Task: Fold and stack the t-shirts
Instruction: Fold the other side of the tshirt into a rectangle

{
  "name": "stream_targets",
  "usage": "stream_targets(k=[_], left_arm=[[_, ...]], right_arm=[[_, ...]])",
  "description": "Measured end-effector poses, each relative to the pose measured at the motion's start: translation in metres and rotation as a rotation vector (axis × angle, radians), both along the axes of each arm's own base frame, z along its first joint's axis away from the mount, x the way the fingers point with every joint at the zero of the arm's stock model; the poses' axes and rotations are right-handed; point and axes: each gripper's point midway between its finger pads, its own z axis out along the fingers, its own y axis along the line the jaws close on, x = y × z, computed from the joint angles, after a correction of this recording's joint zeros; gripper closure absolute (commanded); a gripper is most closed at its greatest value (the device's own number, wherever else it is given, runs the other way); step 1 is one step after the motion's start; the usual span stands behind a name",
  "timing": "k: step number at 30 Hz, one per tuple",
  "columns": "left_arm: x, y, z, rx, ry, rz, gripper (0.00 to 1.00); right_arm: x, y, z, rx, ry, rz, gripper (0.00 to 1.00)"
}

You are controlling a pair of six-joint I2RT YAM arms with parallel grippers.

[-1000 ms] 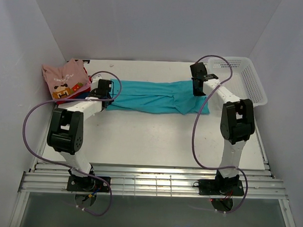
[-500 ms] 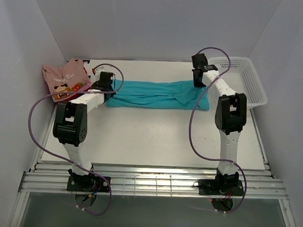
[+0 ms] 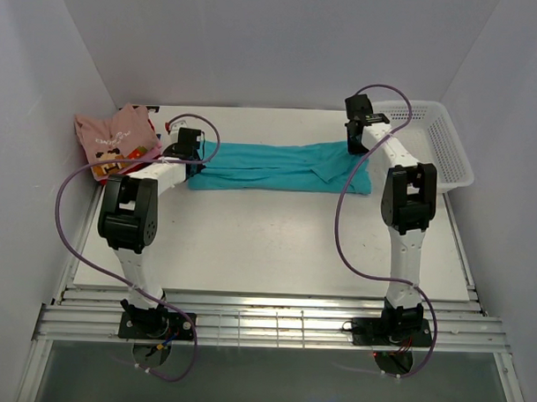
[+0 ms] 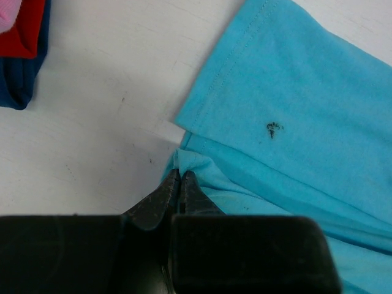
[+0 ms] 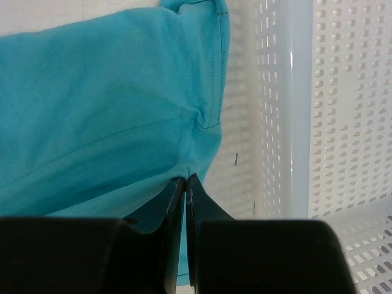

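Robotics lab test cell, by the look of it. Plain white panels [image 3: 274,42] box in a white table [image 3: 276,245] at back, left and right. Two robot arms [image 3: 127,222] are bolted to an aluminium rail frame [image 3: 273,329] along the bottom of the frame, w/ purple cables [image 3: 338,225] looping loose. Props only: white mesh basket [image 3: 447,145] upper right, folded shirts [image 3: 116,138] upper left, teal t-shirt [image 3: 270,166] mid-frame.
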Motion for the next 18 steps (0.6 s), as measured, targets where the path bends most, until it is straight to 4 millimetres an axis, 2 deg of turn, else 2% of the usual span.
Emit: stream_targets(k=[6,11,18], left_arm=[[0.003,0.001,-0.003,0.001,0.004,-0.002,0.91],[0.009,0.001,-0.016,0.004,0.026,-0.007,0.91],[0.012,0.002,-0.02,0.012,0.033,-0.013,0.89]], right_arm=[[0.002,-0.003,-0.011,-0.003,0.021,-0.004,0.92],[0.003,-0.006,-0.019,-0.009,0.039,-0.007,0.92],[0.009,-0.012,-0.02,-0.009,0.033,-0.018,0.92]])
